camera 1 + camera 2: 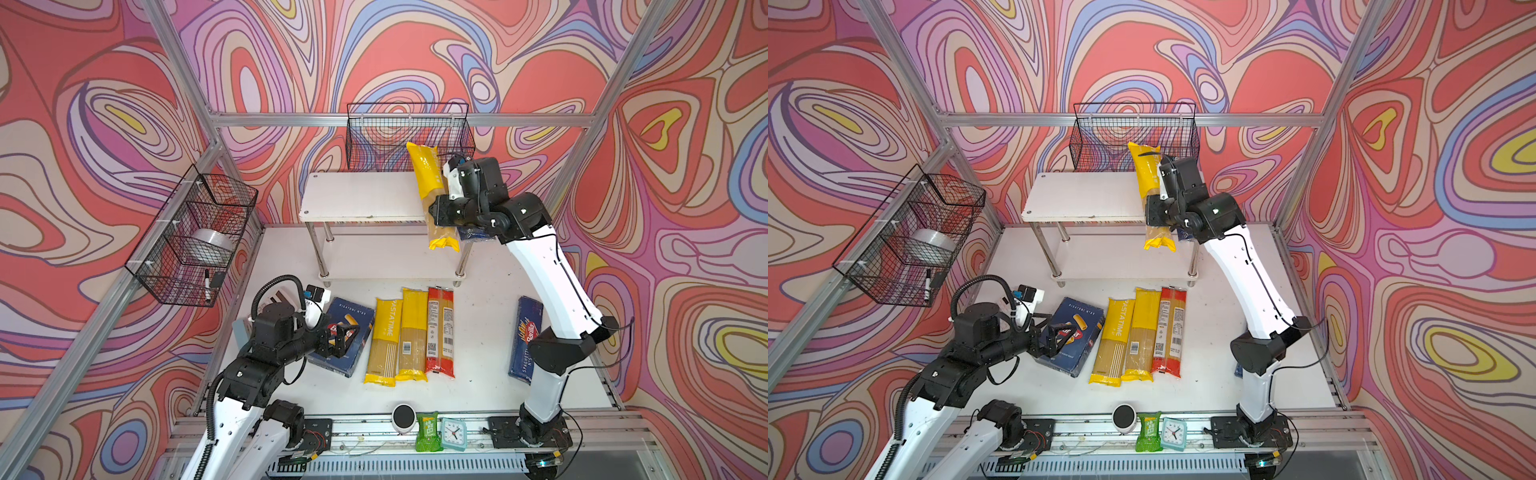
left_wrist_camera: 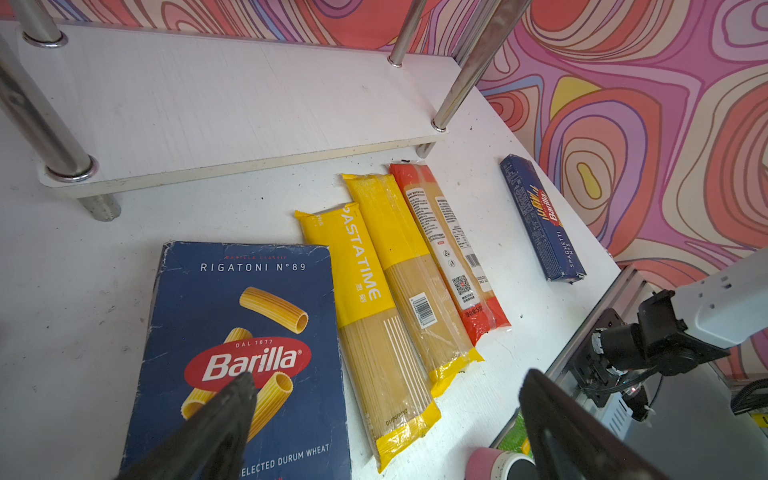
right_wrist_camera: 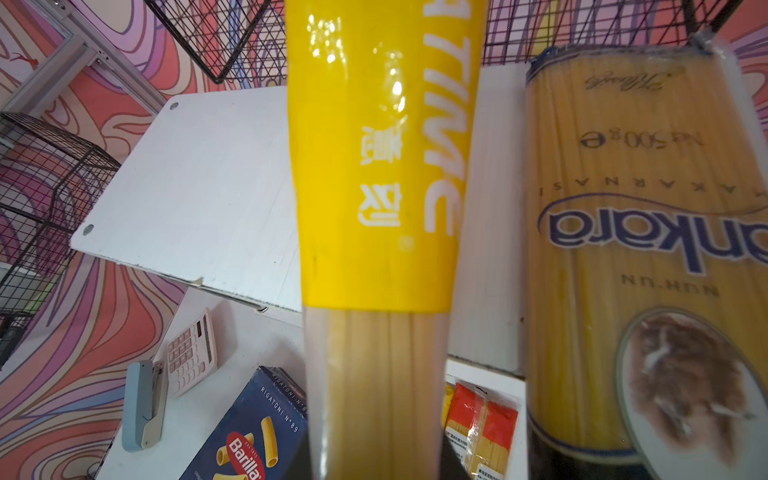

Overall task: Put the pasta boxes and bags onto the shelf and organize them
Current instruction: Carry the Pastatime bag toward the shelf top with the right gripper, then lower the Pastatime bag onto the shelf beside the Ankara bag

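My right gripper (image 1: 436, 216) is shut on a yellow-ended spaghetti bag (image 1: 430, 187) (image 3: 374, 208), held tilted over the right end of the white shelf's top board (image 1: 357, 195). A gold and dark blue bag (image 3: 644, 249) lies on that board beside it. My left gripper (image 1: 340, 334) (image 2: 388, 376) hangs open and empty high above the rigatoni box (image 1: 355, 311) (image 2: 249, 311). Two yellow-ended bags (image 1: 384, 340) (image 1: 411, 332) and a red-ended bag (image 1: 439, 332) lie side by side on the table. The spaghetti box (image 1: 524, 332) lies right of them, partly hidden by the right arm.
Black wire baskets (image 1: 409, 133) hang behind the shelf and on the left wall (image 1: 195, 232). A calculator (image 3: 191, 353) and stapler (image 3: 143, 407) lie left of the rigatoni box. A round black-topped device (image 1: 404, 417), green snack packet (image 1: 428, 432) and small clock (image 1: 453, 434) line the front rail.
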You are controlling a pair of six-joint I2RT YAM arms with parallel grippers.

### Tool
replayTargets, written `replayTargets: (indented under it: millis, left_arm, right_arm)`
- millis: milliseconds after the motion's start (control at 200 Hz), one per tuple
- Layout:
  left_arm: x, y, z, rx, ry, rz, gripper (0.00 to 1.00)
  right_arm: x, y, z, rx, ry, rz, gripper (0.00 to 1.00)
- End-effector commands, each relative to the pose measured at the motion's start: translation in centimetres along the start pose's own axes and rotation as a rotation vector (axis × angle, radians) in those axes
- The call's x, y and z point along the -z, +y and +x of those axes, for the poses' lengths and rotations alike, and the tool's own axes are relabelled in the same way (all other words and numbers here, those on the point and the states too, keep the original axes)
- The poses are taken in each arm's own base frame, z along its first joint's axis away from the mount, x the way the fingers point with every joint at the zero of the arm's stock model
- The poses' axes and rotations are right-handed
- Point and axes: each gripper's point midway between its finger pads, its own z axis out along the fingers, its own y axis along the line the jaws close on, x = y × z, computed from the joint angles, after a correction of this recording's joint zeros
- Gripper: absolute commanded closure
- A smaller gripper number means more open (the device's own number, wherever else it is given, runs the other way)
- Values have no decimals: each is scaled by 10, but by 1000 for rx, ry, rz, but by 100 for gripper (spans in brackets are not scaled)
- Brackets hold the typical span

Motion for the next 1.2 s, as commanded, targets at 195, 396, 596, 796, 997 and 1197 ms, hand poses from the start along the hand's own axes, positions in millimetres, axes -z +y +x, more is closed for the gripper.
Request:
replayTargets:
  millis: [195, 396, 596, 796, 997, 1197]
  left_arm:
    - [5, -6, -4, -21, -5, 14, 0]
    - [4, -5, -3, -18, 0, 12, 0]
    - [4, -6, -3, -17, 0, 15, 0]
    - [4, -6, -3, -16, 1, 18, 0]
    - [5, -6, -3, -17, -1, 17, 0]
    - [4, -7, -3, -18, 2, 24, 0]
  right_arm:
    - [12, 3, -50, 8, -211, 33, 100]
    - [-6, -4, -45, -7, -185, 72, 100]
    - [-12, -9, -43, -21, -184, 102, 100]
    - [-24, -9, -41, -28, -170, 107, 100]
    - [-30, -12, -35, -32, -148, 116, 96]
    - [-31, -18, -29, -34, -133, 146, 85]
